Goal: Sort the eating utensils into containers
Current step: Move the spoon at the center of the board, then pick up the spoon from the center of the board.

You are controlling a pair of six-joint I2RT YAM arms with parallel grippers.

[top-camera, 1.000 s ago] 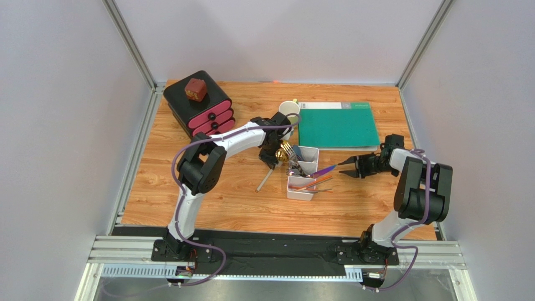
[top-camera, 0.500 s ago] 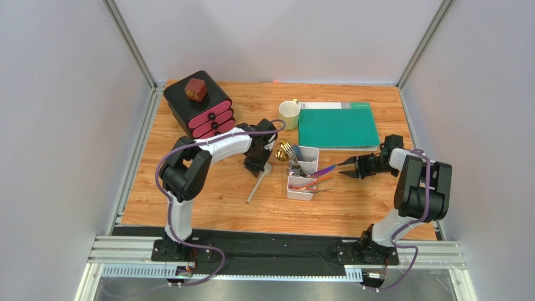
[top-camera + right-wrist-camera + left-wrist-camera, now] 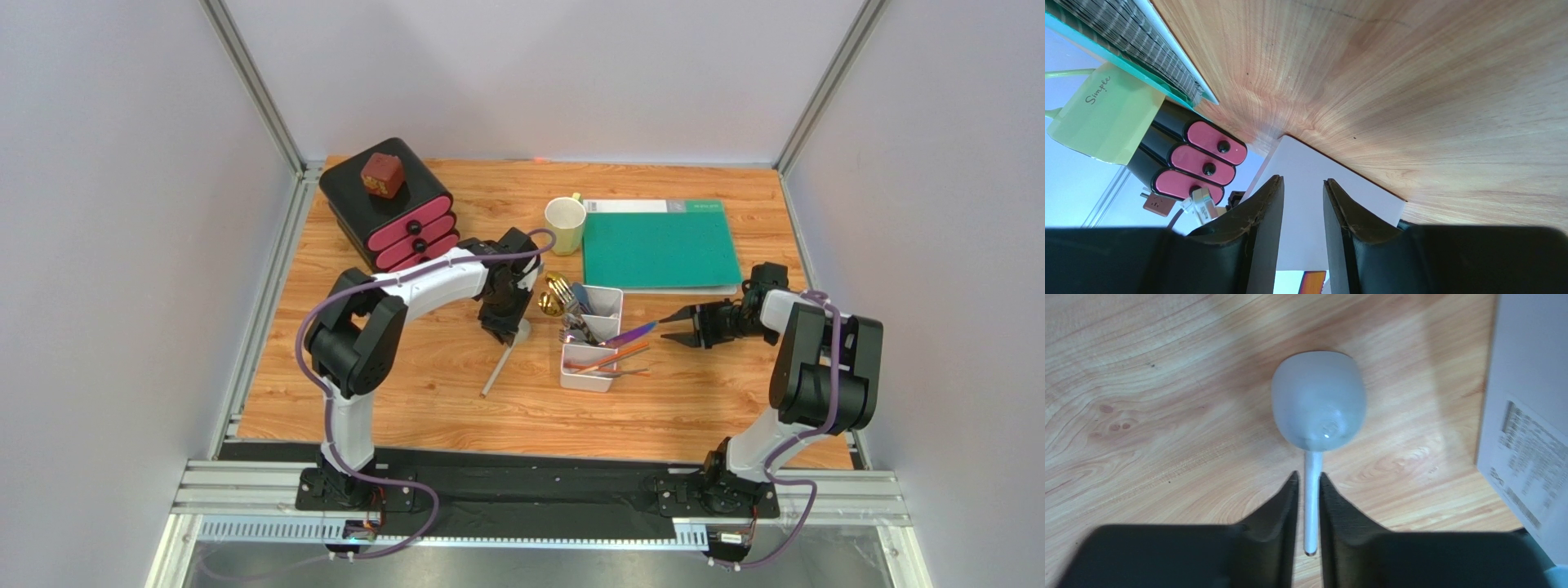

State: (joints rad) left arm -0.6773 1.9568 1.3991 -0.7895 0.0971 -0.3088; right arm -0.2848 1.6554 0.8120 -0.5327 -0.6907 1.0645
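Note:
A white spoon [image 3: 1318,401] lies on the wood with its bowl pointing away from my left gripper [image 3: 1308,476]. Its thin handle runs between the fingers, with a sliver of gap on each side, so the jaws stand slightly open. From above, the spoon [image 3: 501,365] lies left of the white divided tray [image 3: 591,368]. The tray holds gold [image 3: 558,294], silver [image 3: 574,328], purple [image 3: 635,332] and orange-brown [image 3: 620,359] utensils. My right gripper [image 3: 675,328] hovers open and empty just past the purple utensil's outer end. In its wrist view that gripper [image 3: 1303,180] faces the tray wall [image 3: 1315,165].
A black box with pink drawers [image 3: 399,214] stands at the back left with a red-brown block [image 3: 383,174] on top. A pale yellow mug [image 3: 566,223] and a green book [image 3: 660,245] lie behind the tray. The tray's labelled wall [image 3: 1530,416] is close on the left gripper's right.
My left gripper carried the spoon left, away from the tray, laid it on the wood and then parted its jaws. The right arm has not moved.

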